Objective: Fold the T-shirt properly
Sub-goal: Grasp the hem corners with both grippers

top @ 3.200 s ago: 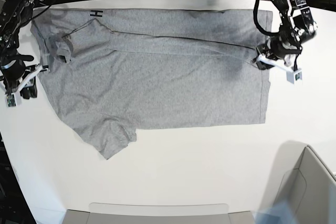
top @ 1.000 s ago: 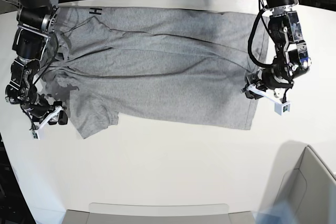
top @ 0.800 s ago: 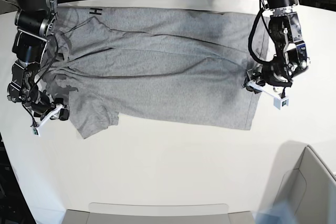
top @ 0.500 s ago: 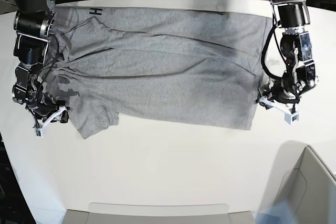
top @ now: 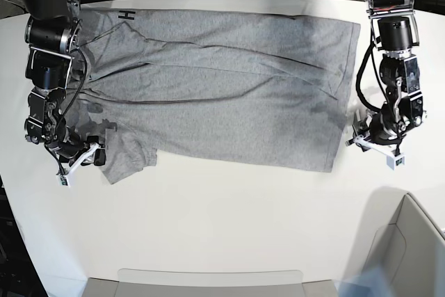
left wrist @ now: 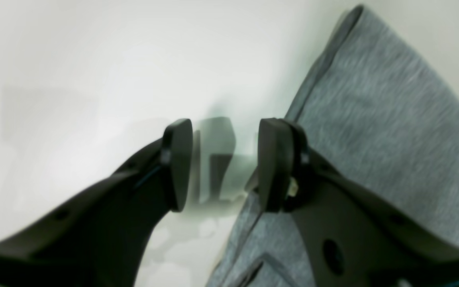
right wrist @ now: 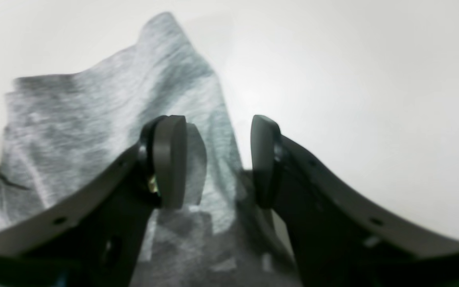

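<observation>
Since my earlier base view, item by item: the left gripper [top: 375, 145] has come off the T-shirt's hem and now sits over bare tabletop [top: 229, 220] just beyond the cloth, toward the tabletop's right edge as that view shows it; the right gripper [top: 78, 161] has edged in toward the sleeve.

T-shirt [top: 215, 88]: heather grey, lying across the far half of the tabletop, its top edge along the far edge. One lengthwise fold is in, with long creases running across the body. A black letter "H" [top: 126, 16] shows at the far left corner of the cloth. The sleeve [top: 128, 158] points toward the near edge on the left.

Left gripper, wrist view [left wrist: 221, 163]: fingers [left wrist: 175, 163] stand wide apart with nothing between them. The hem edge of the shirt [left wrist: 381, 131] runs beside the right-hand finger; I read it as just clear of the cloth, though the picture is blurred and I cannot rule out contact.

Right gripper, wrist view [right wrist: 215, 161]: fingers [right wrist: 167, 159] wide, holding nothing. The sleeve [right wrist: 94, 127] lies under and behind the left-hand finger, while the other finger is over white tabletop [right wrist: 353, 79].
</observation>
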`<control>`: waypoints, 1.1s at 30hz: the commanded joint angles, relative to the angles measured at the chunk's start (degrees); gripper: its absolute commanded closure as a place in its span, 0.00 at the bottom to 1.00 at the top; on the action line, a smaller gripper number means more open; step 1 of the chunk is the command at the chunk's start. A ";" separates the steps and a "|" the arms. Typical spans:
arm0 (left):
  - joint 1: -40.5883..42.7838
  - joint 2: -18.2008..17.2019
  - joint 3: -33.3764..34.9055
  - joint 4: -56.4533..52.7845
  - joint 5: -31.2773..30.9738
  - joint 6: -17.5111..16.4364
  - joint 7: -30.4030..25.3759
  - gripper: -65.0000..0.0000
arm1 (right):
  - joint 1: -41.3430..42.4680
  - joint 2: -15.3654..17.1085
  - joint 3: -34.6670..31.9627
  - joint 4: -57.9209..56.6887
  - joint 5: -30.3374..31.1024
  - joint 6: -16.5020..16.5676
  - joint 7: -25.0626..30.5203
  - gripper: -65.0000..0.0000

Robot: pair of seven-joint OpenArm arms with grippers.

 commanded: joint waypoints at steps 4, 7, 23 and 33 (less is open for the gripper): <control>-4.46 -2.33 3.94 -6.51 -0.26 -0.40 -5.84 0.57 | 1.00 -0.41 -0.22 0.12 -0.93 0.66 -2.55 0.59; -7.89 -3.21 10.00 -11.35 -0.26 -0.31 -9.18 0.57 | 0.91 -0.41 -0.22 0.12 -0.93 0.66 -2.64 0.59; -14.31 -0.66 12.20 -17.85 -0.44 -5.24 -11.03 0.57 | 0.65 -0.58 -0.31 -0.15 -0.93 0.66 -2.64 0.59; -14.83 1.89 12.29 -19.79 -0.44 -5.41 -11.29 0.57 | 0.74 -2.60 -0.31 -0.15 -1.11 0.66 -2.73 0.59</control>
